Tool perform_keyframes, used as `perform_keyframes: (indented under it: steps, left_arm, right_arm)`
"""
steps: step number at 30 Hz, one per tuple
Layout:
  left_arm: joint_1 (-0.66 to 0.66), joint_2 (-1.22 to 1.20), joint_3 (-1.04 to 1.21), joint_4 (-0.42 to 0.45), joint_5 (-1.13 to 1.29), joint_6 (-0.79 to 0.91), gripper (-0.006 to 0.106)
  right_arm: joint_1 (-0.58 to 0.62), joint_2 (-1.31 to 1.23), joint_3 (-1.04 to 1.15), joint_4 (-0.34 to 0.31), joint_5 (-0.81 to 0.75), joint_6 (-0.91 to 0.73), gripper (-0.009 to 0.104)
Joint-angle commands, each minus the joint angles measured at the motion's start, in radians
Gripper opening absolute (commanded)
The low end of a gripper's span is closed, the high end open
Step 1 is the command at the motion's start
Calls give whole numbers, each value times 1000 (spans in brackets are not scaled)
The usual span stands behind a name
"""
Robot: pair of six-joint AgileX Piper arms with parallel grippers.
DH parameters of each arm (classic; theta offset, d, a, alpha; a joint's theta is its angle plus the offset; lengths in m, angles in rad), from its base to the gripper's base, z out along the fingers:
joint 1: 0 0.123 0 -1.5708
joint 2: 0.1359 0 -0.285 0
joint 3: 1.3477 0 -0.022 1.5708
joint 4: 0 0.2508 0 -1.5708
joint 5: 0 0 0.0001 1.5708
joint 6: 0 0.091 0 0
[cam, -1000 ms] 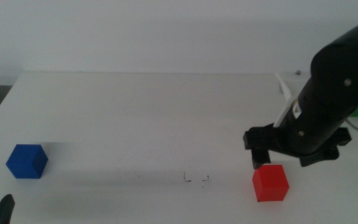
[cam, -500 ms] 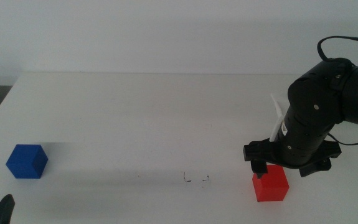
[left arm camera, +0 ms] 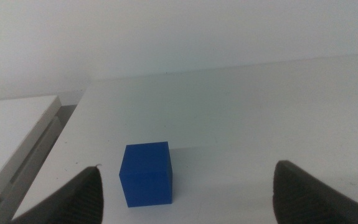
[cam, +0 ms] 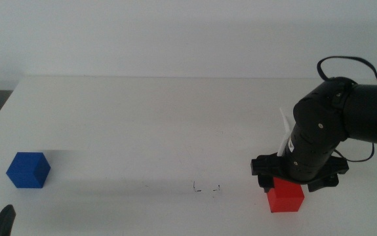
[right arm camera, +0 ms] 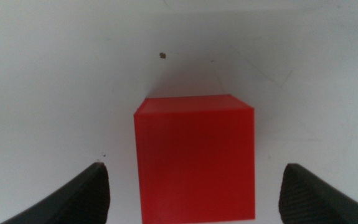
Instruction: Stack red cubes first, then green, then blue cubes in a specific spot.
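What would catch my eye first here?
A bulky black arm comes in from the right, its open right gripper poised over a bright red cube near the table's front edge. Far to the left sits a lone blue cube, with the left gripper waiting open just before it.

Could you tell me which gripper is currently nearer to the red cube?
Right. The right gripper hovers just above the red cube, jaws open astride it; the left gripper waits far across the table.

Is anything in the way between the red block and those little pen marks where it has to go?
Nothing visible is. The red cube sits under the open right gripper, and only bare white table lies between it and the pen marks. The blue cube is far off on the other side.
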Motion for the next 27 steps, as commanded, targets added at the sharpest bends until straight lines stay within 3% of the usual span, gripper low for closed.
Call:
perform_keyframes:
  steps: [1, 14, 18, 25, 27]
  left_arm:
    - [0, -3, 0, -7, -15, -3, 92]
    - [0, -3, 0, -7, -15, -3, 92]
    - [0, -3, 0, -5, -15, -3, 92]
    - [0, -3, 0, -5, -15, -3, 92]
    - [0, -3, 0, -5, -15, -3, 92]
  right_arm:
    - [-16, 7, 14, -7, -26, 9, 90]
    - [-31, 83, 24, -5, -80, 23, 81]
    - [-31, 86, 24, -5, -82, 23, 67]
    - [-31, 86, 24, 0, -82, 32, 28]
    - [-31, 86, 24, 0, -82, 32, 27]
